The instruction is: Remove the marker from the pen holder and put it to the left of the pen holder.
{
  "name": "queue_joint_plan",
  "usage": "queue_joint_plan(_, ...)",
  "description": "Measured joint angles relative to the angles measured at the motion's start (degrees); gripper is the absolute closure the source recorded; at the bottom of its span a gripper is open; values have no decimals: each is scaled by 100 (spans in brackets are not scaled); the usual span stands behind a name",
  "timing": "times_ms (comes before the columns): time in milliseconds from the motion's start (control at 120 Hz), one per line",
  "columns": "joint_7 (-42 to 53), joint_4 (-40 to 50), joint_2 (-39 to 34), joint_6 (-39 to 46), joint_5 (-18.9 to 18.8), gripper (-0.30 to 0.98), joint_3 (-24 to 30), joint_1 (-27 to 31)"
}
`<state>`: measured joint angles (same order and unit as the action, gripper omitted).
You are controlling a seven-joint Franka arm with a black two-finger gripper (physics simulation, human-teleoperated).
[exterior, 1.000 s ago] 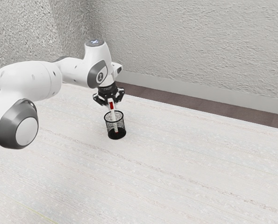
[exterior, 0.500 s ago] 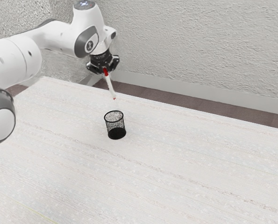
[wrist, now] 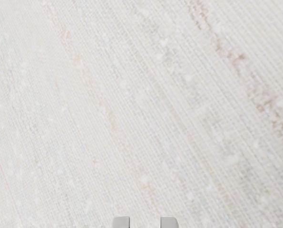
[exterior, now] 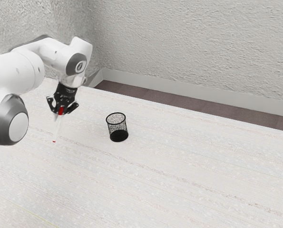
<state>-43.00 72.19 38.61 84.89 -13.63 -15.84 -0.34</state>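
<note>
The marker [exterior: 58, 126] and the fingers [exterior: 73, 108] have swung over to the exterior view's left and come down lower. Half a second ago they were up high, near the bench's far edge. The pen holder [exterior: 117, 126] has stayed in the same spot.

The fingers are closed on the marker, near its top red part. The marker is out of the pen holder and well apart from it, on the exterior view's left side. It leans a bit, with its little red bottom tip pointing down and to the exterior view's left. I can't tell if that tip touches the bench [exterior: 155, 190].

The pen holder is black and round, made of mesh. It stands up straight on the bench, nearer the far edge than the near one. The white arm [exterior: 17, 73] comes in from the exterior view's left. Past the far edge are the brown floor [exterior: 155, 97] and a bumpy gray wall [exterior: 203, 42].
</note>
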Motion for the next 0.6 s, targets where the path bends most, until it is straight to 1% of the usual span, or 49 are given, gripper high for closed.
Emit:
queue_joint_plan(175,-82,38,364,-489,-12,75,-13,103)
queue_joint_plan(392,-154,117,530,-648,-4,75,-17,115)
queue_joint_plan(458,-171,217,534,-571,17,66,-21,116)
queue_joint_plan(600,-202,291,526,-390,53,38,-30,117)
